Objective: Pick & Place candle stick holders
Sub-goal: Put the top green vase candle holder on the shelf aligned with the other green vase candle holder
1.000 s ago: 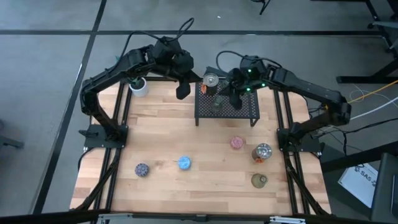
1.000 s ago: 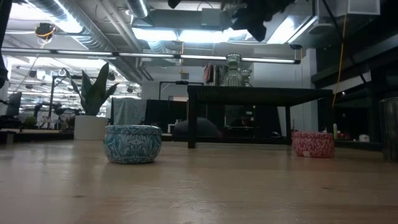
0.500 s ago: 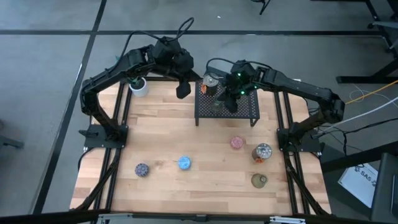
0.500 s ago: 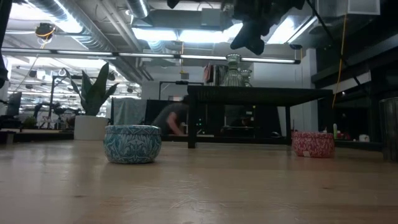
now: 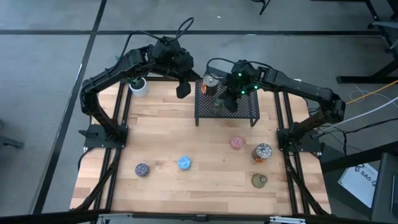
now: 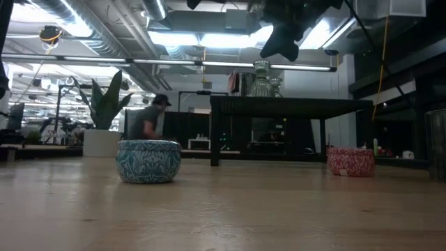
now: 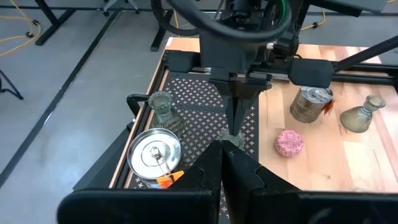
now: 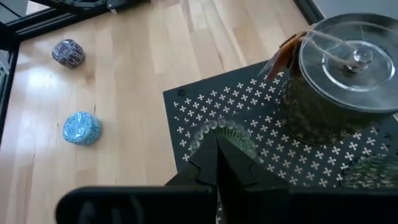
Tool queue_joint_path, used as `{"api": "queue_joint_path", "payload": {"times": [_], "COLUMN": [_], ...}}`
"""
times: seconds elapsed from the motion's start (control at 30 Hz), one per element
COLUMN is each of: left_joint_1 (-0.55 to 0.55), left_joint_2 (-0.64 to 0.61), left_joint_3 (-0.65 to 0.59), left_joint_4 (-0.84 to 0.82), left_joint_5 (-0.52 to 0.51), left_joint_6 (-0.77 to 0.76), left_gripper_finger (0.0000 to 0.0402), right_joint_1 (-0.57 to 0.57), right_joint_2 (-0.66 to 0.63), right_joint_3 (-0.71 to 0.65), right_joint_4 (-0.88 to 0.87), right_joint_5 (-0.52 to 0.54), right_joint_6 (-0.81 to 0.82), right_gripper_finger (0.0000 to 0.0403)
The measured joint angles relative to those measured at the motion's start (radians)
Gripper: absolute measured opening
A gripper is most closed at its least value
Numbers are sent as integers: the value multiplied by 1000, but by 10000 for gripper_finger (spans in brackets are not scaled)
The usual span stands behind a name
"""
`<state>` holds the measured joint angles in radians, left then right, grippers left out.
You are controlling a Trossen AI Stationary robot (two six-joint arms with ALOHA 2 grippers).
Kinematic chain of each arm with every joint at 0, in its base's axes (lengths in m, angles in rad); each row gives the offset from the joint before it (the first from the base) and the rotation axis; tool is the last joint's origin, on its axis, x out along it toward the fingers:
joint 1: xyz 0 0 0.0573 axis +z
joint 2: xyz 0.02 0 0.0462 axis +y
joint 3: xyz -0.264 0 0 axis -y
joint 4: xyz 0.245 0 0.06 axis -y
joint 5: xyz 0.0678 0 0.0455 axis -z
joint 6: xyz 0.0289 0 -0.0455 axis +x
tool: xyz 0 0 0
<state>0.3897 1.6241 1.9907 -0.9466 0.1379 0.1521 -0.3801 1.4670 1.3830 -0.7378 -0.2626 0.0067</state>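
Right gripper hangs over the black mesh rack at the table's back edge, fingers pressed together w/ nothing between them, tip just above a clear glass holder standing on the mesh. Whether it touches the glass can't be told. Left gripper waits just off the rack's left end, also pinched together and empty, near the white potted plant in the back-left corner.

Rack holds 3 items: the glass holder under the right gripper, a 2nd glass holder at the rear, and a silvery lidded holder w/ an orange tag near the back-left corner. Mesh toward the rack's right end is bare.

On the wood table, 5 holders:
- purple-speckled, front left
- blue, front middle
- pink, right of centre
- silvery, just beside the pink, near the right edge
- olive-green glass, front right, close to the right edge

Blue and purple sit well apart from the rest; wide open wood lies between the rack and the front row, and across the left half. Right-side trio is bunched close to the frame rail.

Low view: a person shows in the room behind the table.
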Motion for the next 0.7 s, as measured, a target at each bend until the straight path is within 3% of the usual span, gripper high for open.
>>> {"api": "queue_joint_path", "payload": {"times": [0.13,0.4,0.7], "left_joint_1": [0,-10,-23], "left_joint_2": [0,10,11], "left_joint_3": [-11,-145,-291], "left_joint_4": [-5,-20,145], "left_joint_5": [11,22,76], "left_joint_6": [-8,-34,-44], "left_gripper_finger": [2,2,2], "right_joint_1": [2,5,5], "right_joint_2": [-4,-79,-190], "right_joint_3": [0,0,0], "right_joint_4": [-2,13,51], "right_joint_5": [0,5,51], "right_joint_6": [0,1,-14], "right_gripper_finger": [0,0,0]}}
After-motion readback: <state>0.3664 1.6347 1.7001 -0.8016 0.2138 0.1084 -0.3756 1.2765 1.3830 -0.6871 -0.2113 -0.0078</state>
